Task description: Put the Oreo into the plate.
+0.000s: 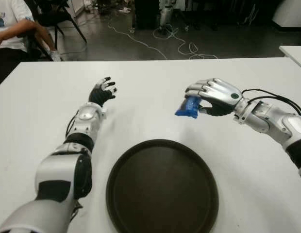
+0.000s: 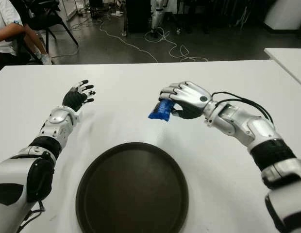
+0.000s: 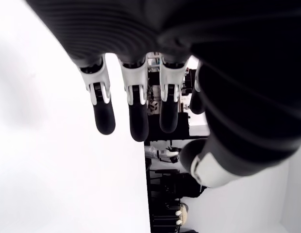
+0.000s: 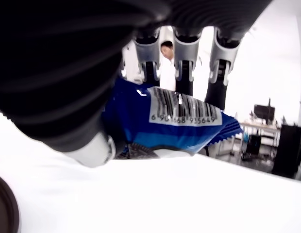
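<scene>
A blue Oreo pack [image 1: 188,107] is held in my right hand [image 1: 209,97], just above the white table [image 1: 155,82], beyond the far right rim of the plate. In the right wrist view the pack [image 4: 182,124] shows its barcode, with fingers [image 4: 183,53] curled over it and the thumb under it. The dark round plate [image 1: 162,187] lies near the table's front edge, with nothing in it. My left hand [image 1: 103,91] shows at the left of the table, fingers [image 3: 133,104] spread and holding nothing.
A person [image 1: 9,29] sits on a chair past the table's far left corner. Cables [image 1: 160,41] lie on the floor behind the table. Another white table [image 1: 293,51] edge shows at the far right.
</scene>
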